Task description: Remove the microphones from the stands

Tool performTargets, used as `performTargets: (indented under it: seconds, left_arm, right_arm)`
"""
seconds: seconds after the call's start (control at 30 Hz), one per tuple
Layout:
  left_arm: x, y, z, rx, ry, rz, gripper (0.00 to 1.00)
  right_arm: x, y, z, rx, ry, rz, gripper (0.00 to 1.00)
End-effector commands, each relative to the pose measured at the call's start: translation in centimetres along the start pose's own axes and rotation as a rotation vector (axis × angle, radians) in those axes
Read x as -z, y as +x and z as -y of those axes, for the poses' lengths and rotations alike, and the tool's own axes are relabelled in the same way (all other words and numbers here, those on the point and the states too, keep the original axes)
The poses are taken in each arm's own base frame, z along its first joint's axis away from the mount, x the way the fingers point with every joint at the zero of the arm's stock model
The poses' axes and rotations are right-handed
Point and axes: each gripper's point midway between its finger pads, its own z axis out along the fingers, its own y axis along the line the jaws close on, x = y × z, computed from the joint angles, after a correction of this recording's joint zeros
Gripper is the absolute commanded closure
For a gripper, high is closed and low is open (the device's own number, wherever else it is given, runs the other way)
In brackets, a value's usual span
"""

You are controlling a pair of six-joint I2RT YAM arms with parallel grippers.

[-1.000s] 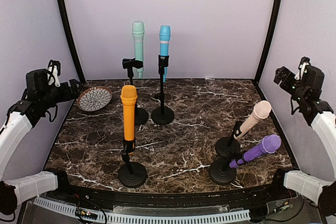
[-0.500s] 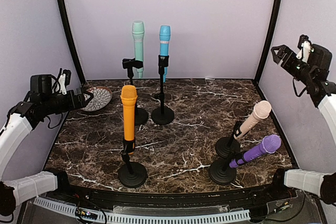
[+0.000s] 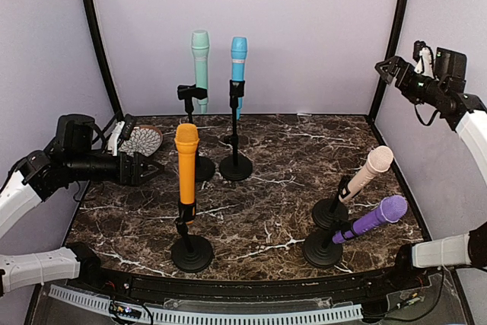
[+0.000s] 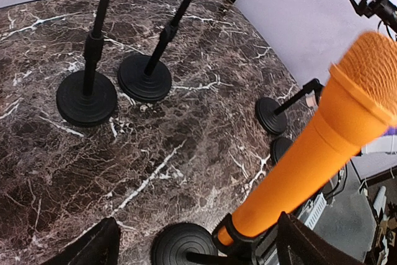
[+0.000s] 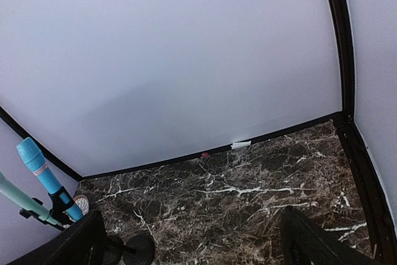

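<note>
Open marble on table (image 3: 266,203) rt of orange mic (image 3: 186,161); front edge close in front of its stand base (image 3: 192,253). Clipped upright, head up, long axis near vertical. Left gripper (image 3: 152,169) just left of mic body, not touching, jaws wide, empty. Right gripper (image 3: 386,68) far up-right of mic, near side wall, spread open, empty.

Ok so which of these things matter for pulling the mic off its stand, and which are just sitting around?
Job, likely: orange microphone, its stand, left gripper with open jaws facing it.
Lying about: patterned bowl, mint microphone, blue microphone, cream microphone, purple microphone.
</note>
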Motion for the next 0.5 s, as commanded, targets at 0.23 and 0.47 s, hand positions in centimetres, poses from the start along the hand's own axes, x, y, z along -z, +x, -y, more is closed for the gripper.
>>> performTargets:
  seconds: [0.23,0.47]
  left_arm:
    - [1.3,5.3,1.0,0.033,0.025,-0.127,0.14]
    - [-0.7,6.9,3.7,0.006,0.087,-0.204,0.16]
  right_arm:
    - [2.1,1.7,-1.3,-0.02,0.024,-0.058,0.01]
    - [1.1,1.8,-2.9,0.005,0.023,-0.114,0.01]
